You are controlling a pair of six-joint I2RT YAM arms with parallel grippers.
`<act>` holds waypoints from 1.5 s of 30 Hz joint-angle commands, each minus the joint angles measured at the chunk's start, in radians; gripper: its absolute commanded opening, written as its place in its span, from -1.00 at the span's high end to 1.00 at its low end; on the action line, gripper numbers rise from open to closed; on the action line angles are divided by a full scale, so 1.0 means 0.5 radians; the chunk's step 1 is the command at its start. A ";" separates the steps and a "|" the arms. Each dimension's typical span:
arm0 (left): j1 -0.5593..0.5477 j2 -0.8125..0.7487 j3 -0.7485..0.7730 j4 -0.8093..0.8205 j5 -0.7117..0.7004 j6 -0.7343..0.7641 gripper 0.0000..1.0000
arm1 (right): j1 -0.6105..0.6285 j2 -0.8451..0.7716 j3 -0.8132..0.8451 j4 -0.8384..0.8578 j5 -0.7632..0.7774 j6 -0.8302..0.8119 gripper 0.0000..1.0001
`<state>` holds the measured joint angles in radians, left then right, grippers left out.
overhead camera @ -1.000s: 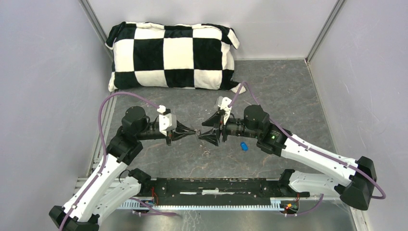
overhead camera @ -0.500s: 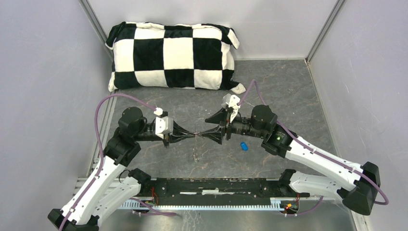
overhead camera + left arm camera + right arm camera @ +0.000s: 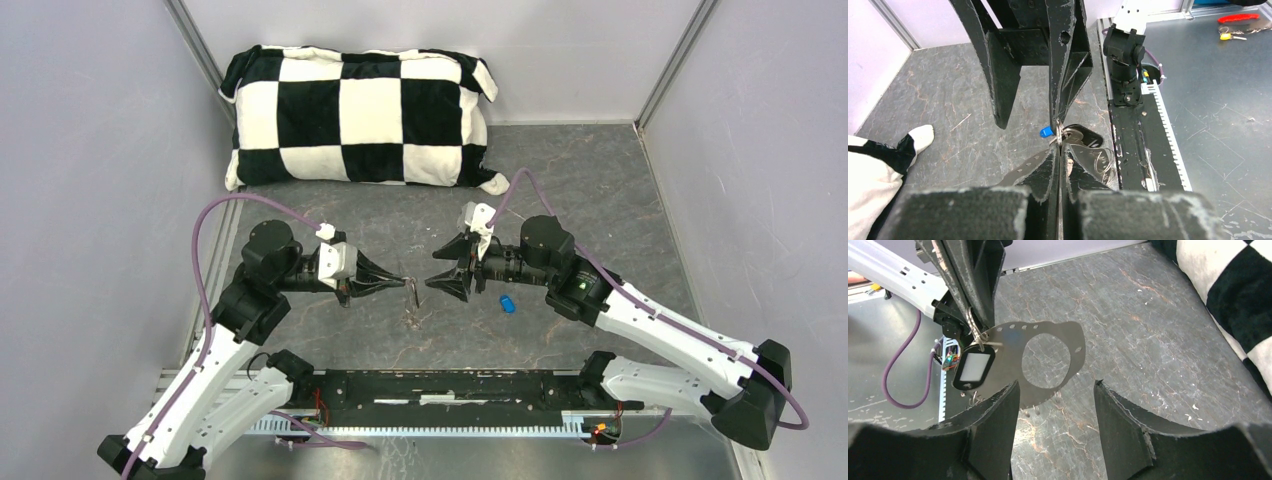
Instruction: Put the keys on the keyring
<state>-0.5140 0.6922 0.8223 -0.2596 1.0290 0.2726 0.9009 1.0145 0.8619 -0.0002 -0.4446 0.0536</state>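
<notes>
The left gripper (image 3: 403, 279) had its fingers pressed together on the keyring (image 3: 975, 331), held above the table (image 3: 600, 200); the black-headed key (image 3: 972, 368) and a flat metal tag (image 3: 1008, 355) hung from it; the right gripper (image 3: 438, 271) faced it closely, fingers spread, holding nothing; the blue key (image 3: 508, 305) lay on the table near it. I judged that the blue key remained to do; the right gripper had to descend and pinch its head. No container was visible.

I'm seeing only a narrow gap between the left gripper (image 3: 408, 279) and the right gripper (image 3: 432, 270), whose jaws are standing spread. The keyring (image 3: 1068, 337) and black key (image 3: 973, 367) are hanging in that gap from the left's pinched tips. The blue key (image 3: 508, 304) is lying just beside the right arm. The checkered pillow (image 3: 360, 118) is blocking the back-left, while the table (image 3: 600, 200) to its right is lying open.
</notes>
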 commanded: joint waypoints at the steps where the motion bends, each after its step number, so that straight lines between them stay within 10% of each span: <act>1: -0.003 0.006 0.106 0.056 0.056 -0.018 0.96 | -0.007 0.006 0.029 0.105 -0.122 -0.042 -0.19; 11: -0.003 0.005 0.111 0.048 -0.016 -0.015 0.96 | 0.010 -0.028 -0.048 0.365 -0.358 0.045 -0.51; 32: -0.004 -0.016 0.116 -0.023 -0.067 0.071 0.96 | 0.009 0.166 0.065 0.518 -0.645 0.278 -0.30; 45: -0.003 -0.025 0.124 -0.053 -0.058 0.100 0.96 | 0.006 0.189 0.121 0.459 -0.587 0.239 0.63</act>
<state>-0.5137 0.6918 0.8391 -0.3027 0.9955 0.2821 0.9031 1.1137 0.8623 0.2195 -0.7437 0.1875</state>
